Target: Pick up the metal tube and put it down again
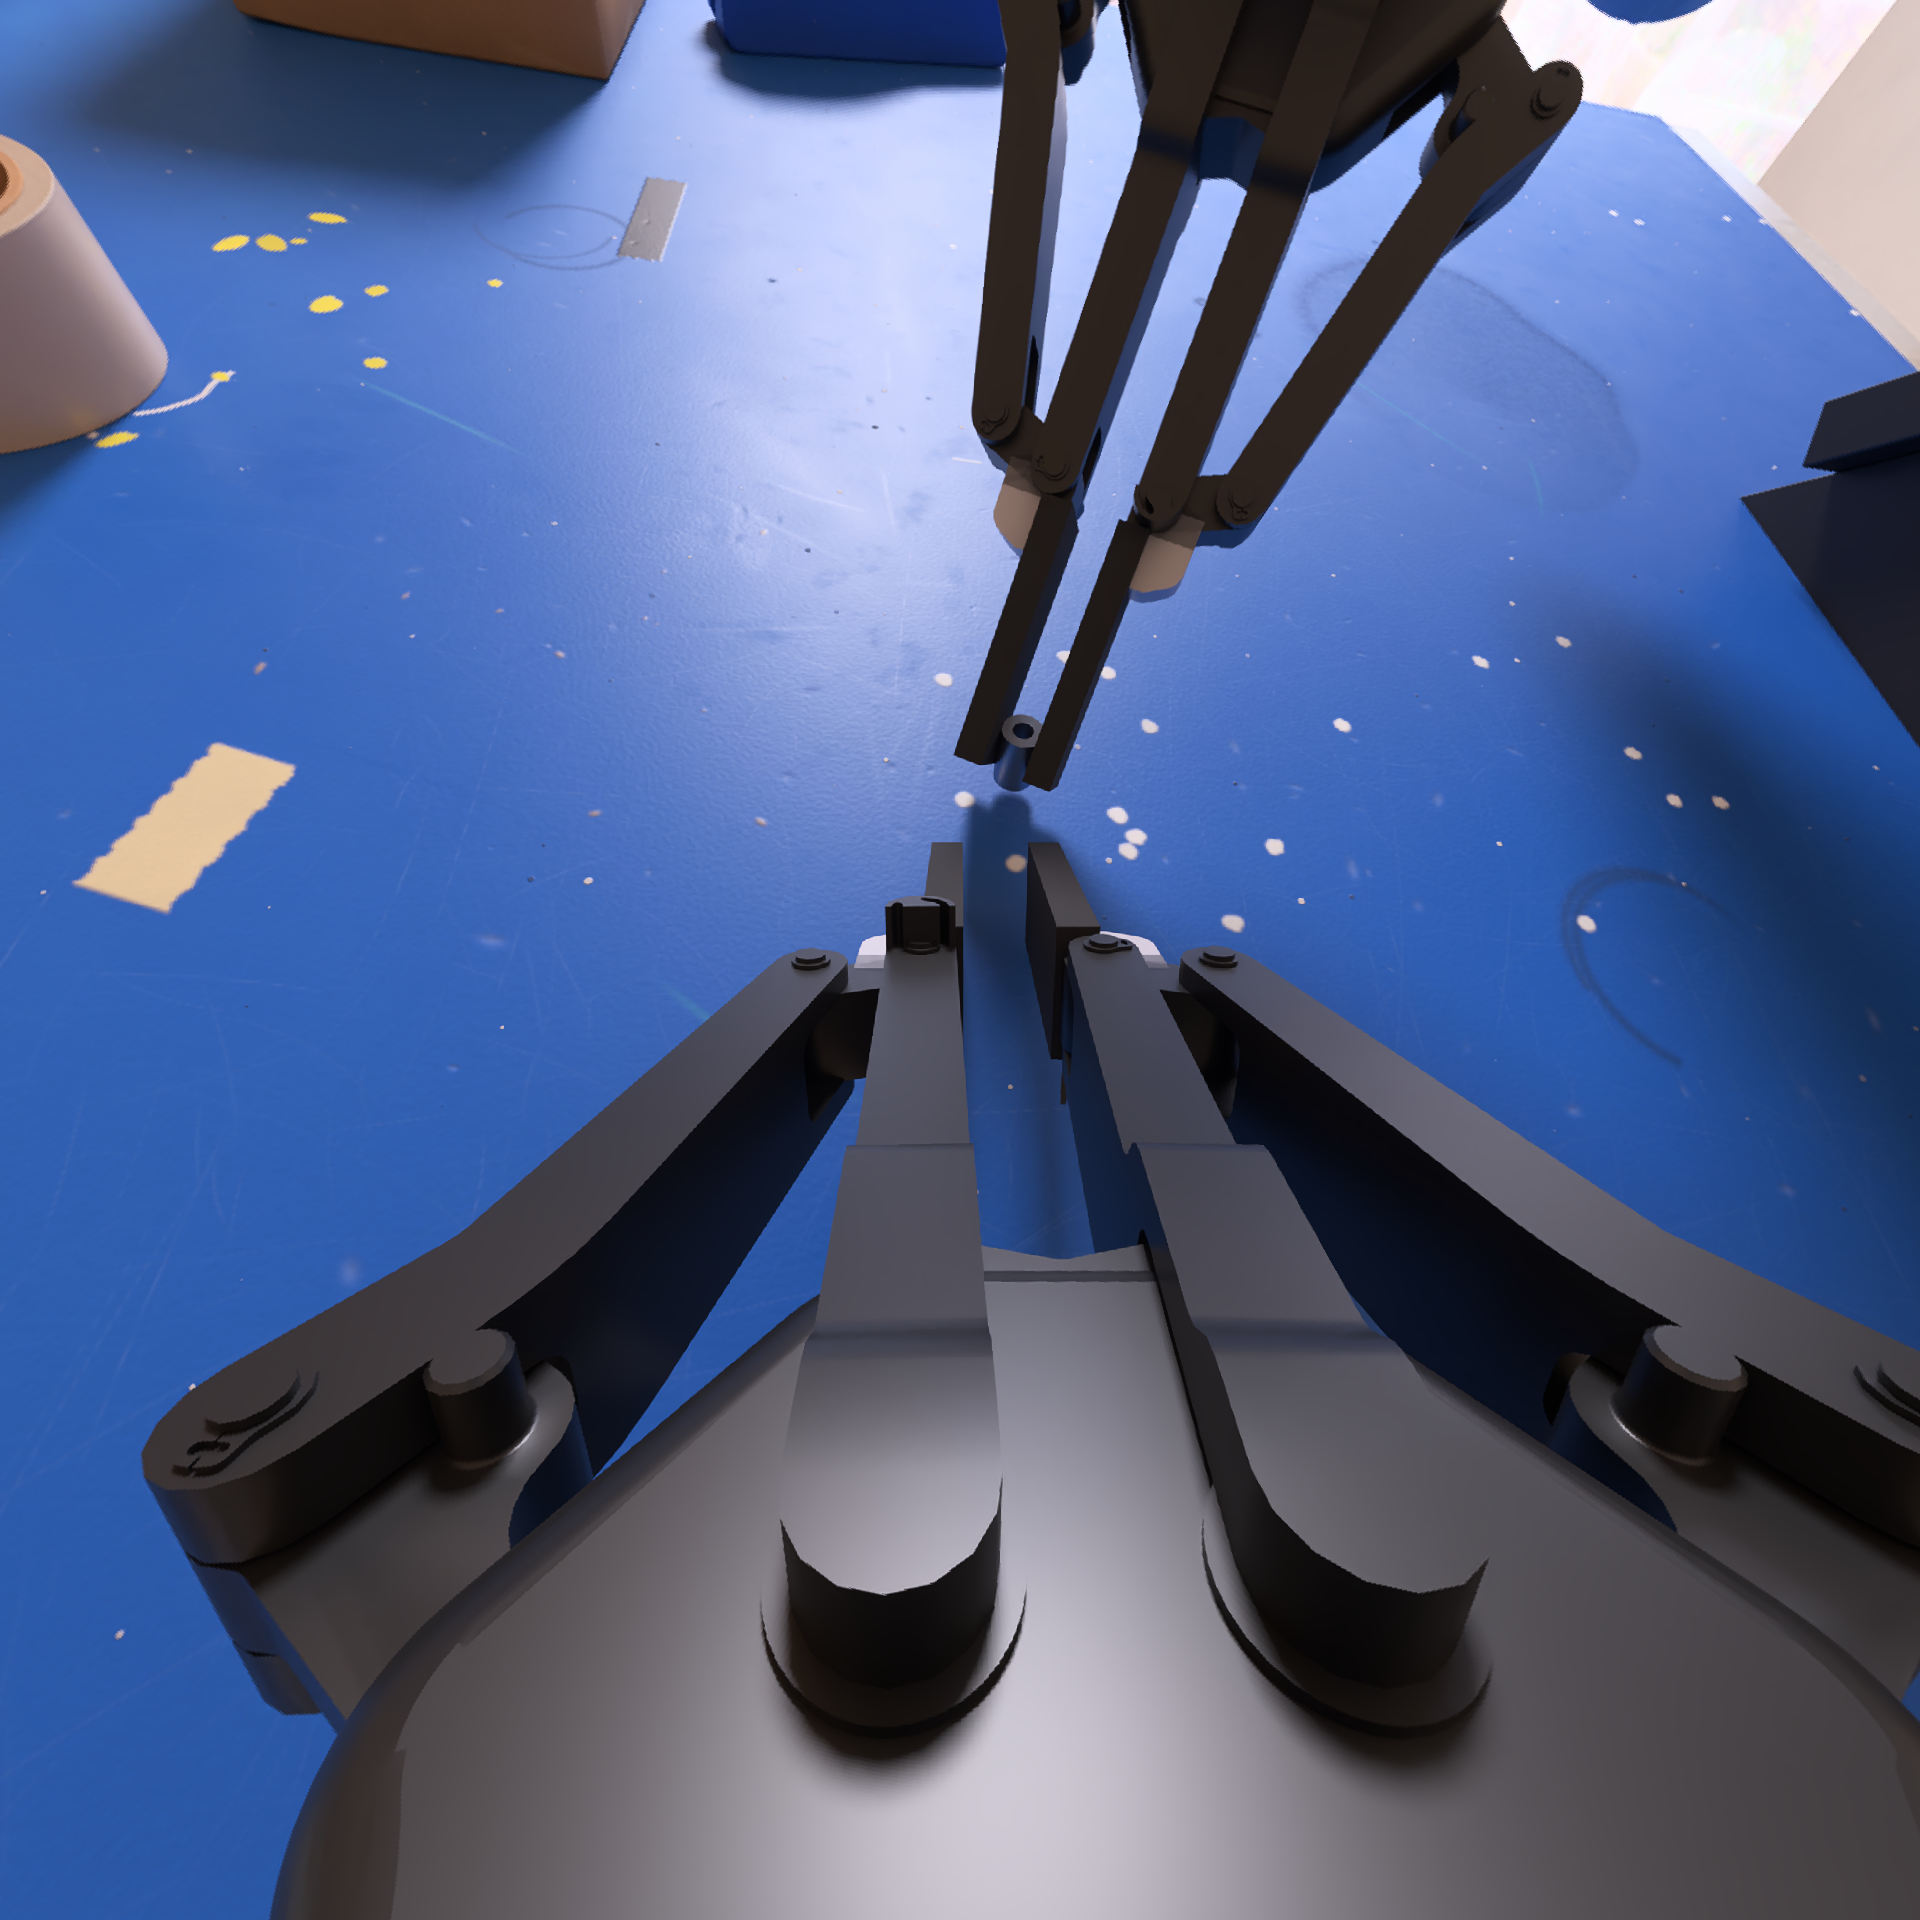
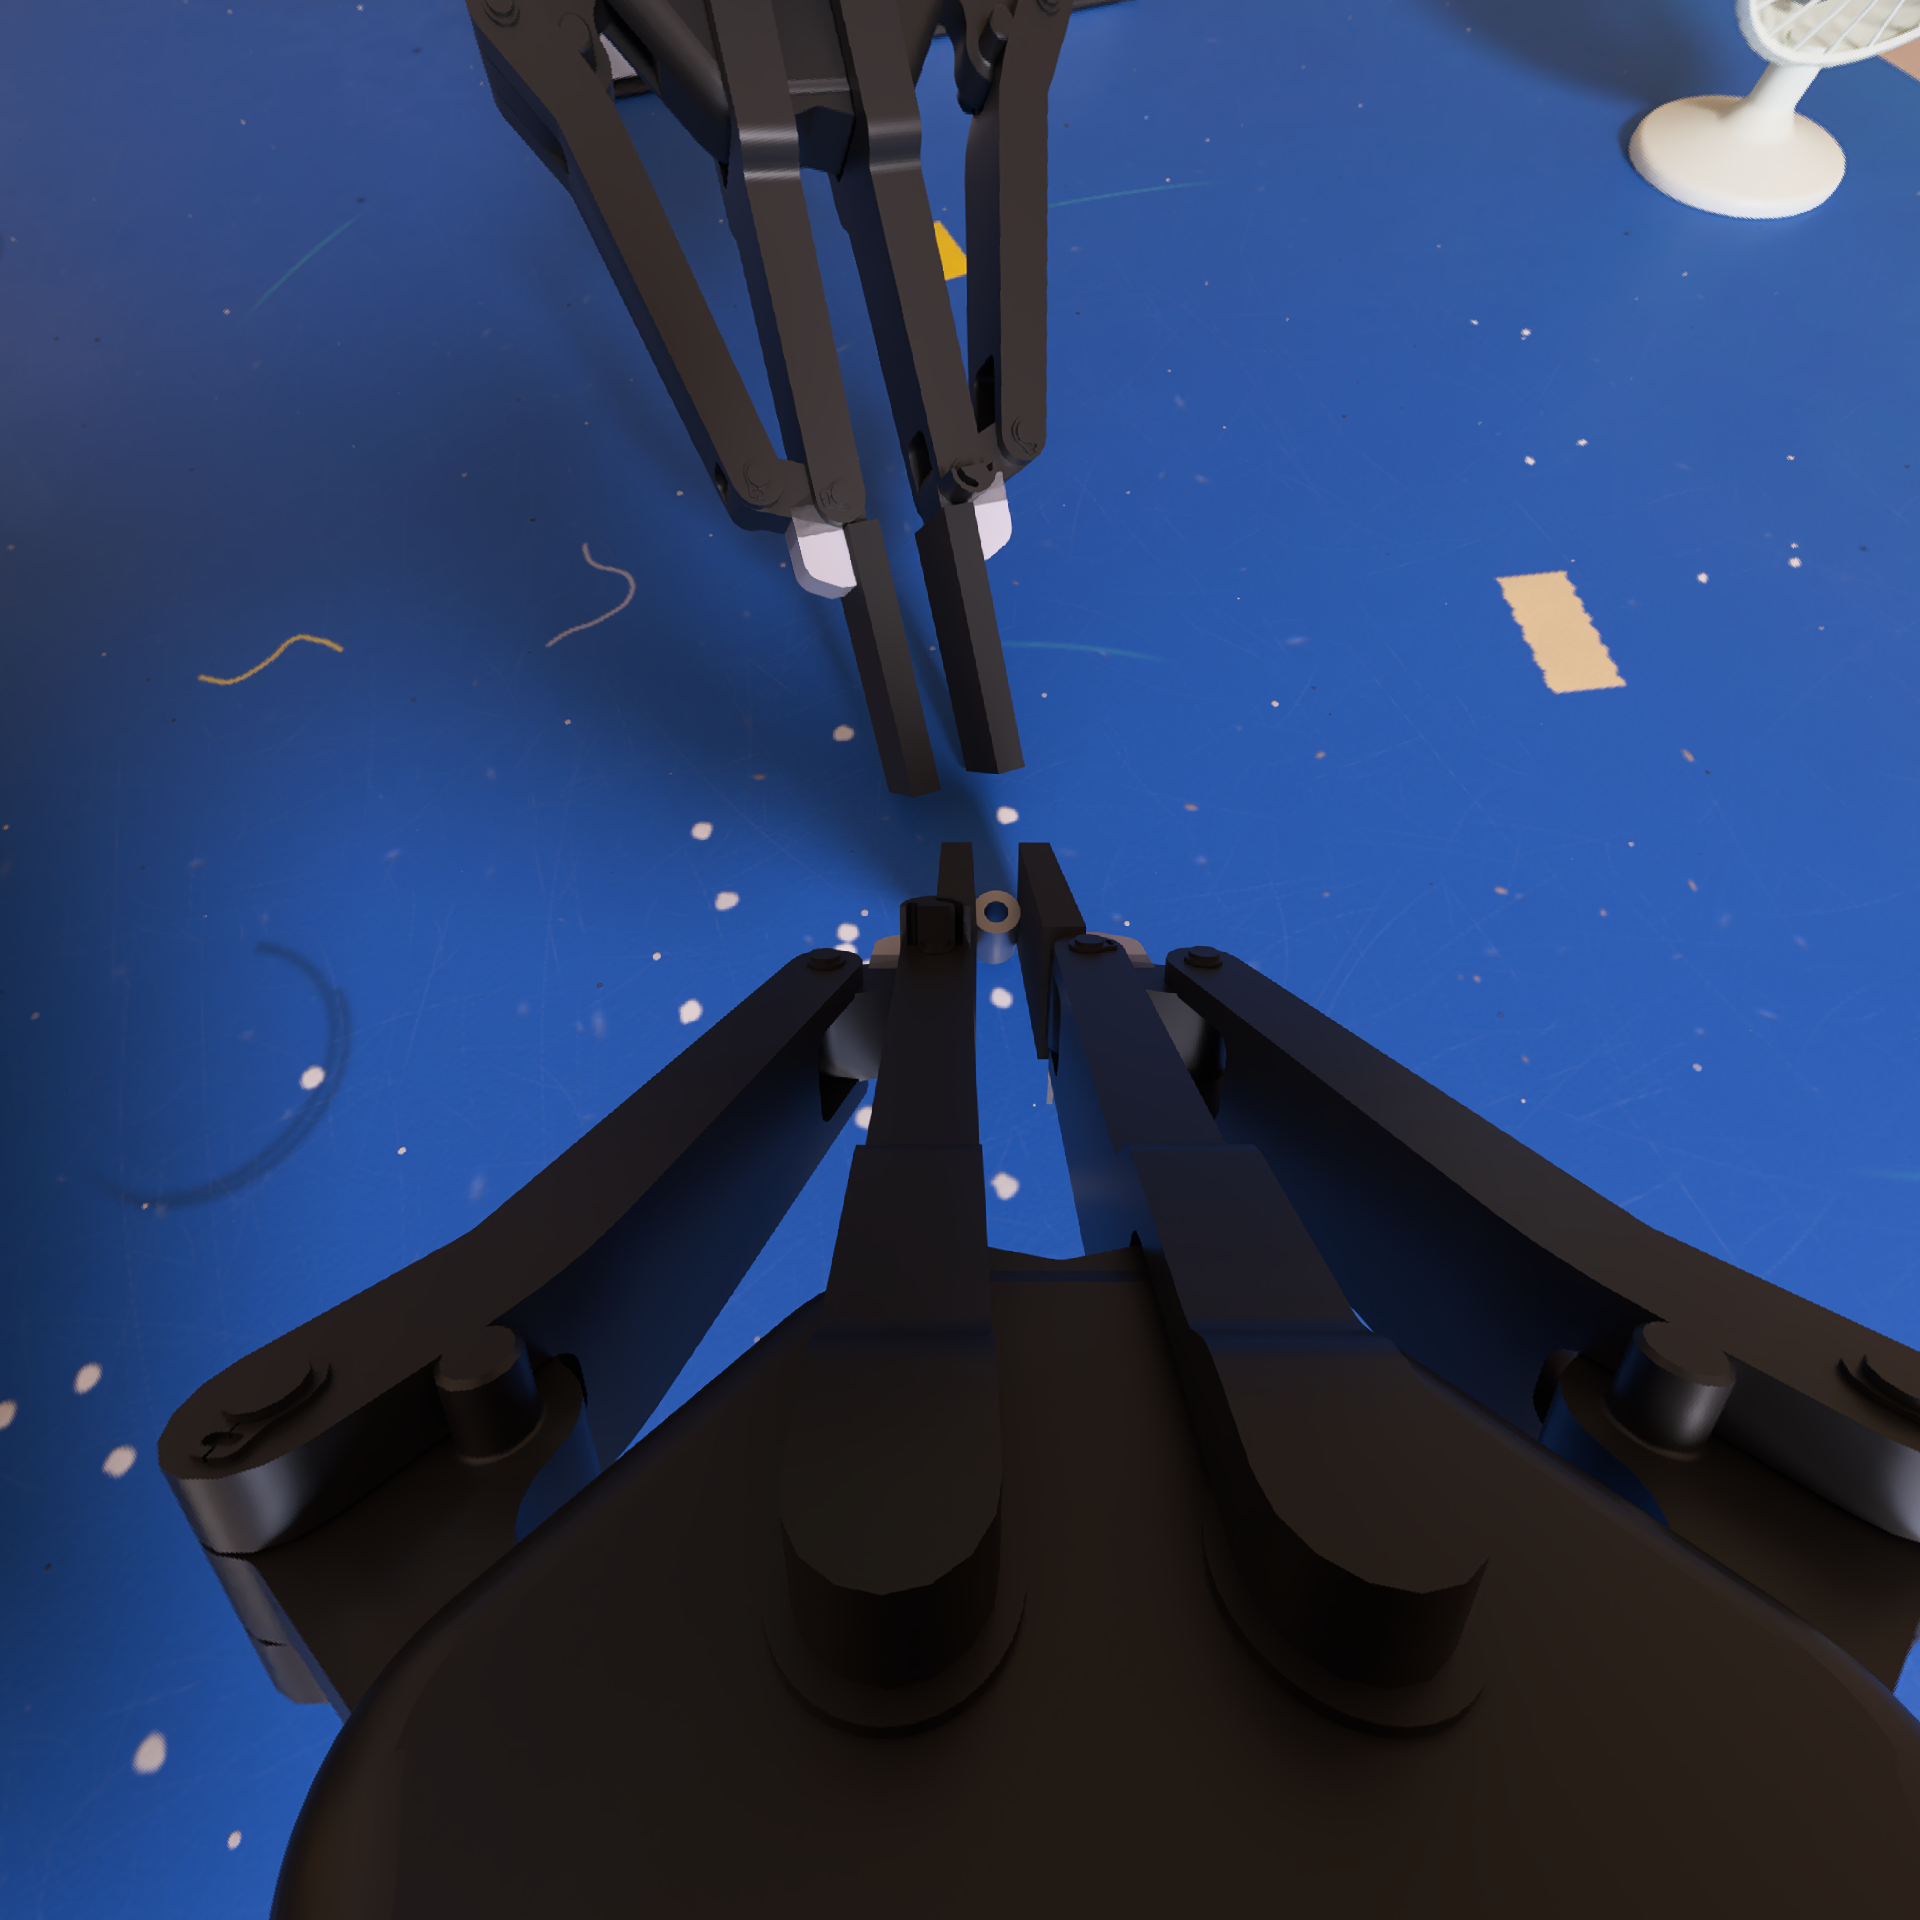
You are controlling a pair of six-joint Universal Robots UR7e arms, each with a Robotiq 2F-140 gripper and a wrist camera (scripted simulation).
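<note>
The metal tube (image 2: 995, 912) is a short grey tube standing upright, seen end-on between my right gripper's fingers. My right gripper (image 2: 995, 857) is shut on it, just above the blue table (image 2: 1351, 831). In the left wrist view the tube (image 1: 1022, 731) sits between the right gripper's fingertips (image 1: 1008, 769); I cannot tell if it touches the table. My left gripper (image 1: 995, 857) faces the right one, tip to tip, a short way off. Its fingers stand a narrow gap apart and hold nothing. It also shows in the right wrist view (image 2: 951, 774).
A beige cylinder (image 1: 62, 312), a cardboard box (image 1: 447, 31) and a blue box (image 1: 862, 31) stand at the table's far side. A dark blue object (image 1: 1860, 540) lies at the right edge. A white fan (image 2: 1756, 145) stands far right. A tape patch (image 2: 1558, 631) lies flat.
</note>
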